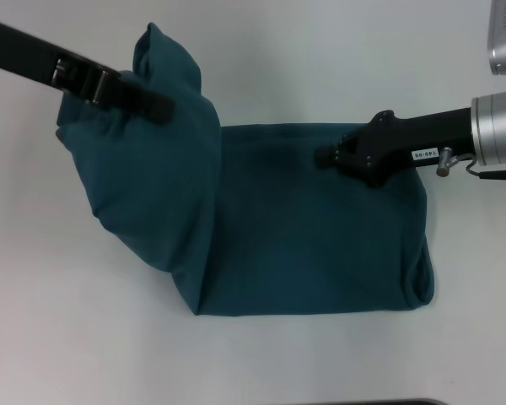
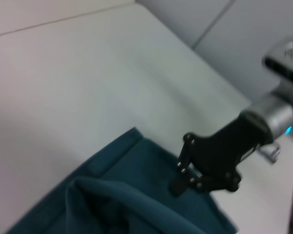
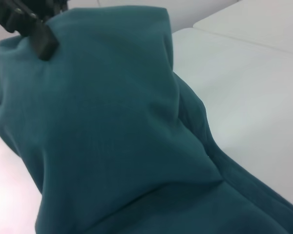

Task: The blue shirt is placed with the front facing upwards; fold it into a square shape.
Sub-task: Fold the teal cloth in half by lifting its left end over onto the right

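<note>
The blue shirt (image 1: 304, 253) lies on the white table as a plain teal slab with no letters showing. Its left part is lifted into a tall drooping fold (image 1: 152, 186). My left gripper (image 1: 162, 108) reaches in from the upper left and is shut on the top of that raised fold; the right wrist view shows it (image 3: 39, 36) pinching the fabric (image 3: 112, 136). My right gripper (image 1: 323, 157) comes in from the right, low over the flat part near the shirt's far edge. Its fingers look shut, tip hovering above the cloth (image 2: 122, 204), as the left wrist view shows (image 2: 178, 184).
The white table (image 1: 67, 337) surrounds the shirt on all sides. A seam between table panels (image 3: 244, 41) runs beyond the shirt. A dark edge (image 1: 388, 402) shows at the near side of the head view.
</note>
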`<act>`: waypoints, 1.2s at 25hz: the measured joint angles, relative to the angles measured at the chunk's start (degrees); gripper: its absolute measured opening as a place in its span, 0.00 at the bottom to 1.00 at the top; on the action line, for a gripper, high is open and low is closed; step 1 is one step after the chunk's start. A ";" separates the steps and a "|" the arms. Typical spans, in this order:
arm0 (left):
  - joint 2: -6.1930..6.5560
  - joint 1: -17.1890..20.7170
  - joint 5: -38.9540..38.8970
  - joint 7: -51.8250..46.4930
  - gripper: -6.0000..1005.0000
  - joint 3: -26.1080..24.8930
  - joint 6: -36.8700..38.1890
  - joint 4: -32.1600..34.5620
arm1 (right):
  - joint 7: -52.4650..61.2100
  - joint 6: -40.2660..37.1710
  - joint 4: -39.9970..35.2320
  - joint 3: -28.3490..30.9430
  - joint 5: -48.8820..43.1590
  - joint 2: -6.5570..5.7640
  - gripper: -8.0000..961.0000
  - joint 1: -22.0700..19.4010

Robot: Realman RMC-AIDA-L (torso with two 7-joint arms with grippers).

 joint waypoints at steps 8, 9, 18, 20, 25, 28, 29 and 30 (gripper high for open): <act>-0.21 -2.55 4.49 13.20 0.09 1.58 0.30 -0.64 | -0.82 0.22 -0.86 0.35 0.00 0.06 0.02 0.34; -0.28 -2.55 4.48 14.52 0.09 1.73 0.48 -0.72 | -0.82 0.16 -1.09 0.45 0.00 0.10 0.02 0.35; -1.26 -2.36 4.95 18.34 0.09 5.19 0.63 -3.46 | -0.59 0.32 -1.45 0.91 0.00 0.10 0.02 0.24; -1.58 -2.52 4.95 18.46 0.09 5.30 0.48 -4.18 | -0.51 0.35 -1.45 0.95 0.00 0.00 0.02 0.25; -3.30 -3.60 4.70 16.78 0.09 5.29 0.06 -7.27 | -0.33 0.09 -1.58 1.45 0.01 -0.49 0.02 -0.01; -4.53 -4.79 4.70 14.94 0.09 5.38 0.47 -10.61 | -0.25 -0.45 -2.65 2.58 -0.01 -0.90 0.02 -0.98; -4.97 -5.39 4.74 14.31 0.09 5.65 0.69 -11.67 | -0.24 -0.54 -3.17 2.90 -0.04 -1.01 0.02 -1.43; -5.22 -5.90 4.75 13.62 0.09 6.09 0.80 -12.30 | -0.24 -0.55 -3.47 3.13 -0.06 -1.09 0.02 -1.75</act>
